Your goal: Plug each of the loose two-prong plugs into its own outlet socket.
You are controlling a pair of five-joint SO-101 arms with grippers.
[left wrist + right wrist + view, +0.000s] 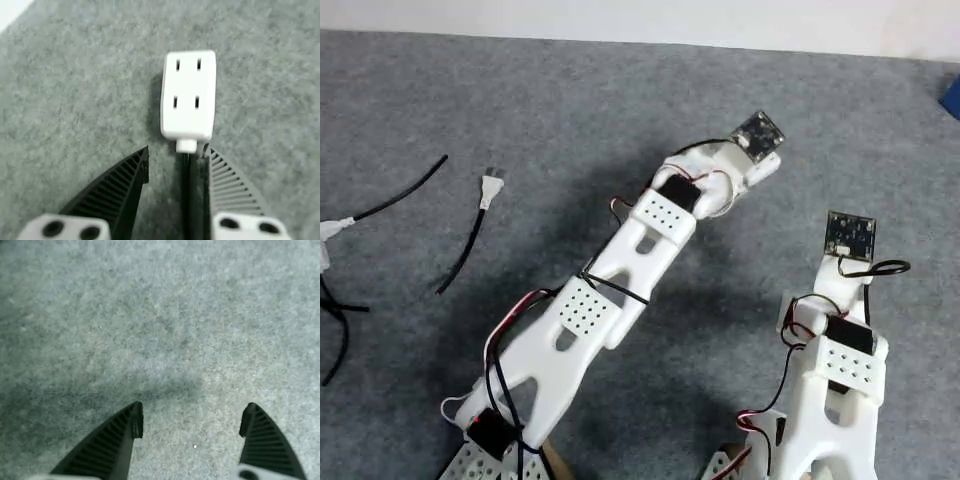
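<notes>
Ribbed black fingers (125, 190) of the left gripper (176, 149) stand spread, holding nothing, with their tips on either side of the outlet's near end. The outlet (189, 95) is a white block with rounded corners, lying flat on the grey mat (65, 100). Its face carries two pairs of slots, one pair behind the other along its length, and both are unfilled. A short white neck sticks out of its near end, and a black cord (191, 200) runs from it back between the fingers, close along one of them.

From above, the left arm (620, 270) stretches diagonally across the mat toward the far middle, wrist bent down. The right arm (845, 370) is drawn in more, pointing straight ahead. The right gripper (193, 407) hangs released too, fingers wide over bare mat.

One plug (490, 188), white with two prongs, lies well to the left of the left arm, its black lead (468, 245) trailing toward the near side. Another black cable (400, 197) runs to a white piece (328, 232) at the left edge; what it is cannot be told.
</notes>
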